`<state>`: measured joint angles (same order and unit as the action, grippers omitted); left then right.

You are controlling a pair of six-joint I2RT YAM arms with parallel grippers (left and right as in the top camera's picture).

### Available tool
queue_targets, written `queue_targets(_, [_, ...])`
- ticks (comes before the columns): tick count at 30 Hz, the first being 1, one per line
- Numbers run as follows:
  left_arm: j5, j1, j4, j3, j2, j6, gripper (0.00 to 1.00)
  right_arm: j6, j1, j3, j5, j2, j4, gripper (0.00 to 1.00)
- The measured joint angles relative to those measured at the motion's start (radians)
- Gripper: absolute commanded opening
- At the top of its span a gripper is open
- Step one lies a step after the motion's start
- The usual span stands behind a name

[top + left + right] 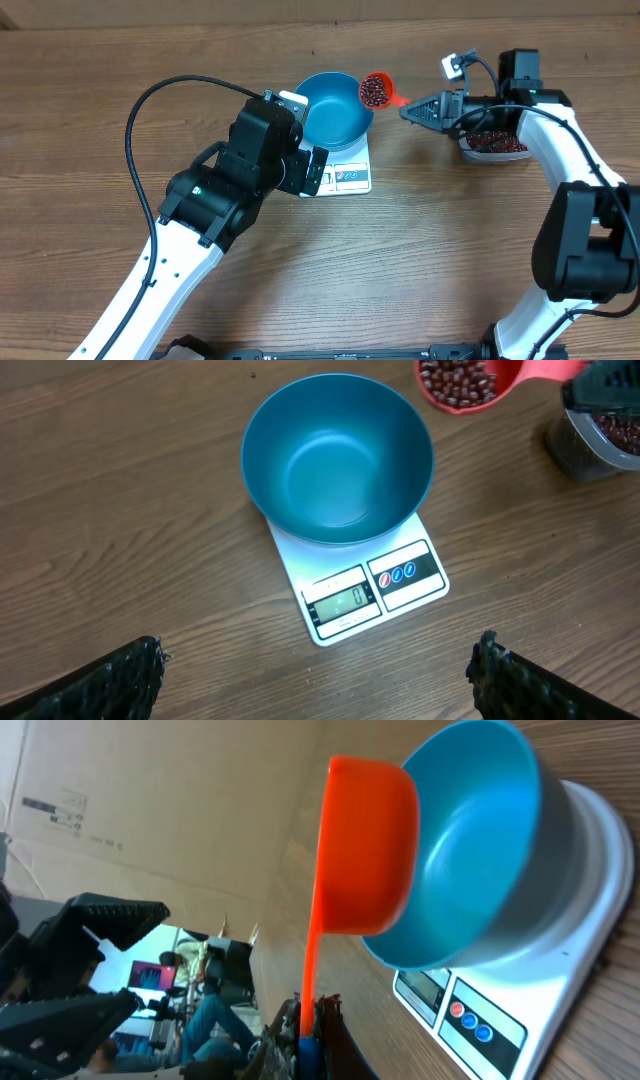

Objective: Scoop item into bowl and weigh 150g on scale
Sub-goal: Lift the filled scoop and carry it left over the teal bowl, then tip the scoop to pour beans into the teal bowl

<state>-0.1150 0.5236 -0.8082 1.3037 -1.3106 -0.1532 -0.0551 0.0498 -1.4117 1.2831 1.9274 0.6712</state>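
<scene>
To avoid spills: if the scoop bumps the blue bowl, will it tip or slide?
Likely it slides: the bowl is empty and looks like light plastic, resting loose on the smooth scale. Its rim overhangs the scale, so a rim bump might rock it.

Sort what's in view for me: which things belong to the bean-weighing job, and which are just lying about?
Part of the job:
- blue bowl, sitting on the scale
- orange scoop, held in the right gripper
- beans in the scoop
- clear tub with more beans

Just there:
- black cable
- cardboard in the background
</scene>
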Motion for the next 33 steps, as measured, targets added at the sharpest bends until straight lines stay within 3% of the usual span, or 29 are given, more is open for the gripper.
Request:
queue_targets(11, [0.0,0.0,0.0,0.0,0.0,0.0,1.0,0.099,-0.08,0.0,-0.051,0.0,-0.122,0.04])
queue_targets(18, [0.0,0.0,0.0,0.0,0.0,0.0,1.0,0.1,-0.131,0.0,-0.22,0.0,-0.166,0.04])
queue_targets(33, [0.0,0.0,0.0,0.0,0.0,0.0,1.0,-0.181,-0.156,0.0,-0.389,0.0,-0.17,0.04])
